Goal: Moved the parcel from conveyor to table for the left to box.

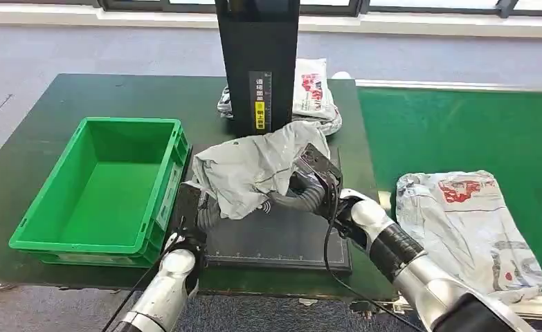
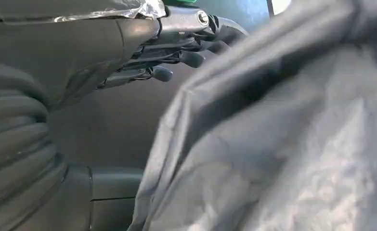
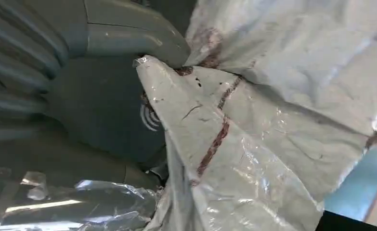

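Crumpled grey parcel held up over the black mat between both hands.

The parcel, a soft, wrinkled plastic mailer, hangs above the flat black mat on the dark table. The right hand grips its glossy, creased edge. The left hand sits under the bag's lower fold; whether its fingers clasp it I cannot tell. A rigid green crate stands just left; another mailer lies on the green conveyor.
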